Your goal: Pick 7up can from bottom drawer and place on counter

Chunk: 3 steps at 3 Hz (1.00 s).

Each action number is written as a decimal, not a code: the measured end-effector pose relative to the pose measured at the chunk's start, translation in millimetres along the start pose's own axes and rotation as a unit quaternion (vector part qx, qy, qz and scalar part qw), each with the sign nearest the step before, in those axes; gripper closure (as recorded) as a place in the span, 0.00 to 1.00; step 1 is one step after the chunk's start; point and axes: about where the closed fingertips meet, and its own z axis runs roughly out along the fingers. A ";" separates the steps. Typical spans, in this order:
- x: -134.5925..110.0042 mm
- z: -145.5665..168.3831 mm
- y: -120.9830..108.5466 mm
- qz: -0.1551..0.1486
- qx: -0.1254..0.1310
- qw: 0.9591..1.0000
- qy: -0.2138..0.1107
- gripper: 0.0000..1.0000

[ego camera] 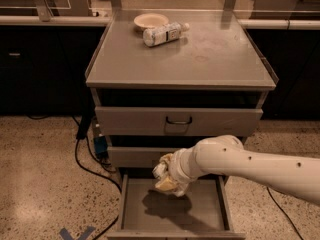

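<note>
The bottom drawer (pixel 200 215) is pulled open, and the part of its grey floor that shows is bare apart from a shadow. My gripper (pixel 166 177) hangs above the drawer's back left part, level with the front of the middle drawer. My white arm reaches in from the right. The 7up can does not show; the gripper's pale end could be hiding it. The counter (pixel 210 64) is the grey cabinet top above.
A clear plastic bottle (pixel 163 34) lies on its side at the back of the counter, next to a pale bowl (pixel 151 20). The top drawer (pixel 179 121) is shut. Cables (pixel 85 154) run over the speckled floor left of the cabinet. Dark benches stand behind.
</note>
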 end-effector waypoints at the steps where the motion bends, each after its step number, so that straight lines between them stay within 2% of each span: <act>1: -49.5 -65.0 -12.3 -0.044 0.033 0.998 0.012 1.00; 2: -101.9 -133.4 -33.2 -0.075 0.075 0.994 0.029 1.00; 3: -101.0 -127.6 -34.4 -0.075 0.075 0.994 0.030 1.00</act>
